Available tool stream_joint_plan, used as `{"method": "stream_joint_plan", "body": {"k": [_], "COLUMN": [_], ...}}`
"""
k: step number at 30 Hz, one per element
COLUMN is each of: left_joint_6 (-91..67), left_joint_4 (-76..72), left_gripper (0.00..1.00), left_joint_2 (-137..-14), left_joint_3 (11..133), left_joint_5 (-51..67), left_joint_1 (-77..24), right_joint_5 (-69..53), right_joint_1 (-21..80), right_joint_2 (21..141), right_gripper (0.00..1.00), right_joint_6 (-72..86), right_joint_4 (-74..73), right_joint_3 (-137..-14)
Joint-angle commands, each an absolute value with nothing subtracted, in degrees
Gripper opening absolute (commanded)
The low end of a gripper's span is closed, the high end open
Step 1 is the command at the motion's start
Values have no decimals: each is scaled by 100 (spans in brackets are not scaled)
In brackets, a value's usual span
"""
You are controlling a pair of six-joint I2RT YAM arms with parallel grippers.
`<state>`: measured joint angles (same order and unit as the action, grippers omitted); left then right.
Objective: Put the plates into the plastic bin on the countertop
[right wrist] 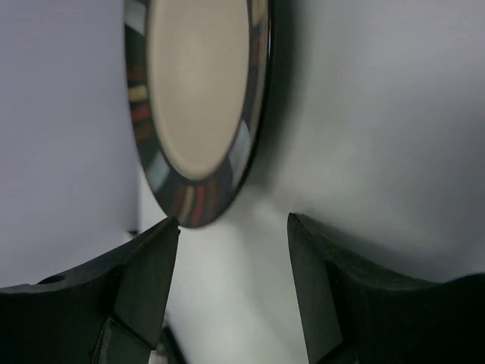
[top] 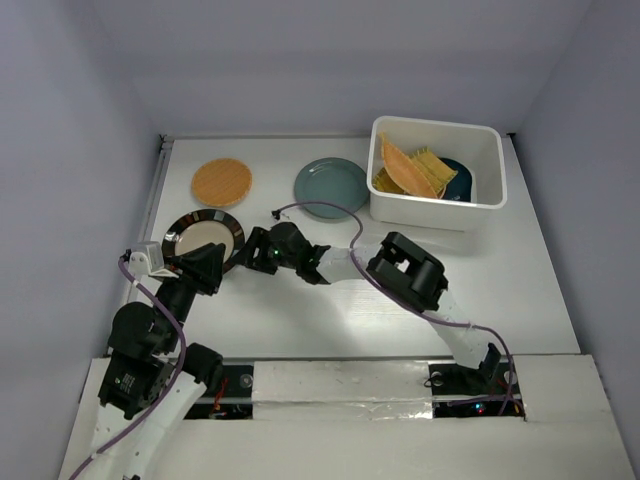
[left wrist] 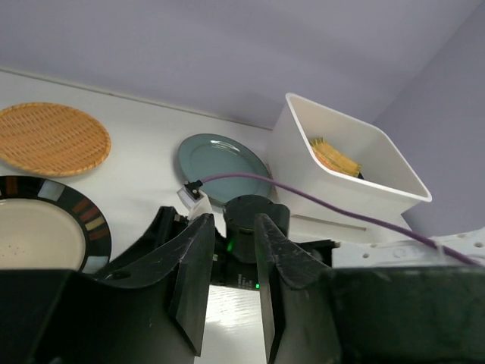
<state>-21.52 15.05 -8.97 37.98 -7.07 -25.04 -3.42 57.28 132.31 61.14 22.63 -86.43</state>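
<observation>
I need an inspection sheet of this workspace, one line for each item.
Surface: glossy white countertop.
Job's things: orange woven plate, grey-teal plate and black-rimmed cream plate lie outside; plastic bin holds orange leaf-shaped plate, yellow ribbed plate, dark blue plate.
Clutter: nothing seen.
Grippers: left pincer open, empty; right pincer open, beside cream plate's rim.
Cables: purple cable loops above right arm; second purple cable follows left arm.
Surroundings: pale lavender walls.

The bin (top: 421, 211) stood at the far right of the countertop (top: 500, 285), with several plates (top: 412, 170) leaning together inside it. Just left of it lay the middle plate (top: 331, 185), and further left the far-left plate (top: 221, 182). Before that lay the near-left plate (top: 203, 236), with the right gripper (top: 248, 250) at its right edge and the left gripper (top: 215, 258) high above the countertop.
</observation>
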Motion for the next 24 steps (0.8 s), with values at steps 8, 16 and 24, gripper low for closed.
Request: {"method": "stream_joint_plan", "body": {"k": [8, 16, 24], "left_joint_6": [-2145, -2153, -2153], "left_joint_4": [1283, 1301, 1292], "left_gripper": [28, 30, 30], "left_joint_2": [-967, -914, -897], "left_joint_3": [3938, 3946, 3946], "left_joint_5": [-703, -685, -703], "left_joint_1": [-2522, -2522, -2522], "right_joint_5": [-141, -396, -229], "right_joint_1": [5634, 5634, 5687], "right_joint_2": [14167, 14862, 13950], "right_gripper": [52, 28, 0], "right_joint_6": [7330, 8296, 7693], "right_joint_4": [2892, 3645, 4262], "right_joint_3": [-9667, -9967, -8861]}}
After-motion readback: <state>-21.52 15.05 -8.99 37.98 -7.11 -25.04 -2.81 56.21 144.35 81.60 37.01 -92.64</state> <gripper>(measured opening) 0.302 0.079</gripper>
